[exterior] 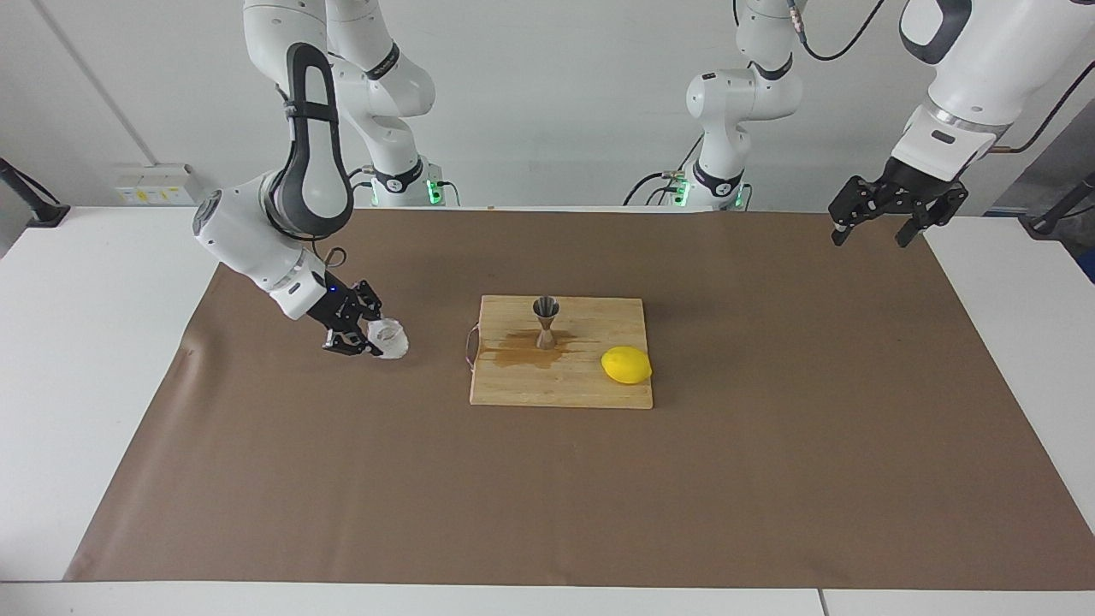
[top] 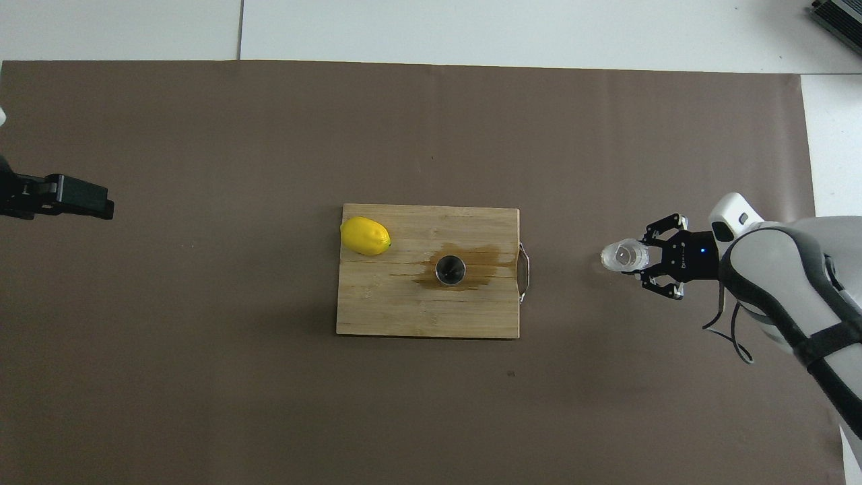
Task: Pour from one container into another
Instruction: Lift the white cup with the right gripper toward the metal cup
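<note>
Brown paper [exterior: 770,479] is covering the white table, with a wooden cutting board [exterior: 560,389] lying mid-table. On it, a small steel hourglass-shaped jigger [exterior: 546,321] is standing upright in a brown stain [exterior: 517,351], near a yellow lemon [exterior: 626,365]. Toward the right arm's end, the right gripper [exterior: 369,335] is clenching a squat whitish translucent cup [exterior: 389,339] just above the paper. The left gripper [exterior: 881,224] is waiting released, high over the left arm's end.

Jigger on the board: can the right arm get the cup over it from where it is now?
Probably yes. The right gripper is shut on the cup over the paper at its own end, and nothing stands between it and the jigger. The lemon lies past the jigger; the left gripper waits, open.
</note>
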`<state>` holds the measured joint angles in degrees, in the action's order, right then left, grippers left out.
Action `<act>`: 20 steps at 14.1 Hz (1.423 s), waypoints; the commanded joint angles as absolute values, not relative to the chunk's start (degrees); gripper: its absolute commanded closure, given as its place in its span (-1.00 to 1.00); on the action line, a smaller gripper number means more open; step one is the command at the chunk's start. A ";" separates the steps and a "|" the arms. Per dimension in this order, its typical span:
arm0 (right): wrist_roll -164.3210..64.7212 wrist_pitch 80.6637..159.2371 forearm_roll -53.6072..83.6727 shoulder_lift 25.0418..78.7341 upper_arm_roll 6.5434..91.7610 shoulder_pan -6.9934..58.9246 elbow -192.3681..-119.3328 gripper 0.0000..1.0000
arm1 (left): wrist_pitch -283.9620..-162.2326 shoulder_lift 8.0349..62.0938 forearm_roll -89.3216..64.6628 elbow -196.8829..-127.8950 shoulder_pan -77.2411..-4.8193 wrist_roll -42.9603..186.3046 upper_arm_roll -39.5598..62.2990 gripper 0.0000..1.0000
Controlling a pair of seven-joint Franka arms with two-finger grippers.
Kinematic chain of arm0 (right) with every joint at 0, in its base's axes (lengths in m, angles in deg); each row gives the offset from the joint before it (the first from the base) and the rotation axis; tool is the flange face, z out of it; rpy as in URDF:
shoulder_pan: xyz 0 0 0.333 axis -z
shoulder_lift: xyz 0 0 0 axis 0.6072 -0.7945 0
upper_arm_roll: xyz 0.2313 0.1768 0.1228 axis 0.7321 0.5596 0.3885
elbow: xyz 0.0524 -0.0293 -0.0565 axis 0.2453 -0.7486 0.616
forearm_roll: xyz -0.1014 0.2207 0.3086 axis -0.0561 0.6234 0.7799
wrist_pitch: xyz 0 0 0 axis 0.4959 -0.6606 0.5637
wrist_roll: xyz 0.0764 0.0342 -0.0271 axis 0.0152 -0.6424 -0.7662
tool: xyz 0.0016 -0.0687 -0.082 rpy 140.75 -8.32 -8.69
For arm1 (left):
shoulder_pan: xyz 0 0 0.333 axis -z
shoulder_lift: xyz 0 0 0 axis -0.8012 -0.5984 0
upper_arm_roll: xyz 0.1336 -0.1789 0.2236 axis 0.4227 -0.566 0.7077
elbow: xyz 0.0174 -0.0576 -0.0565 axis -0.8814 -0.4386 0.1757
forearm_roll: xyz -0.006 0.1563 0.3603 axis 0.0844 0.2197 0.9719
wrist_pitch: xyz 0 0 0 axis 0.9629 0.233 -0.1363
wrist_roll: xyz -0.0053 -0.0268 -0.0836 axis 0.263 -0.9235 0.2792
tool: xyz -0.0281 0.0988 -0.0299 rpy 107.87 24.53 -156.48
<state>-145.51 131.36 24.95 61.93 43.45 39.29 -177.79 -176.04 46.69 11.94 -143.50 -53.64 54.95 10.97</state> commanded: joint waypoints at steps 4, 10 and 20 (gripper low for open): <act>-131.13 130.67 21.29 62.66 43.62 32.66 -173.05 1.00 | -175.42 48.03 13.16 -144.51 -53.60 54.12 10.62 -1.00; -113.02 129.80 10.39 61.96 43.62 24.75 -166.72 1.00 | -175.24 47.76 13.16 -144.60 -53.33 54.12 10.71 -1.00; -93.22 126.64 -11.41 60.46 43.62 12.26 -160.73 1.00 | -175.68 47.41 13.25 -144.68 -53.25 54.47 10.71 -1.00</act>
<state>-94.74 128.64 -8.31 61.20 43.71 12.99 -162.27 -175.86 47.00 12.13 -143.92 -53.59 54.77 10.66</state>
